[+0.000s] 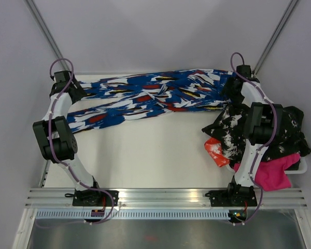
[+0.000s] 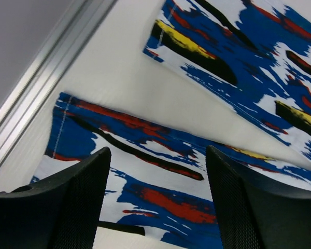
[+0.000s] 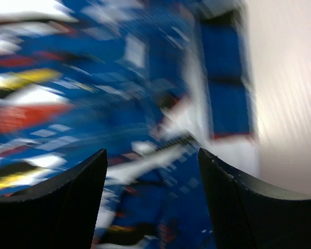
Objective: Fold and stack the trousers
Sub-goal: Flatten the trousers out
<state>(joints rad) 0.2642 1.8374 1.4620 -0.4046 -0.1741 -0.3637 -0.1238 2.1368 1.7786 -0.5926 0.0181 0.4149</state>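
The trousers [image 1: 155, 96] lie stretched across the far part of the table, with both legs pointing left and the waist at the right. They are royal blue with white, red, black and yellow splashes. My left gripper [image 1: 80, 93] hovers open over the leg ends. In the left wrist view the near leg's hem [image 2: 160, 192] lies flat between and below the left gripper [image 2: 158, 150], and the other leg [image 2: 249, 46] lies beyond a strip of bare table. My right gripper [image 1: 233, 88] is open over the waist end. The right wrist view is blurred, with fabric [image 3: 119, 78] under the right gripper [image 3: 151, 153].
At the right, beside the right arm, is a heap of other clothes: a black-and-white garment [image 1: 233, 124], an orange-red piece [image 1: 215, 150] and a pink one [image 1: 272, 174]. A metal rail [image 2: 36, 78] runs along the table's left edge. The aluminium frame [image 1: 166, 197] borders the front.
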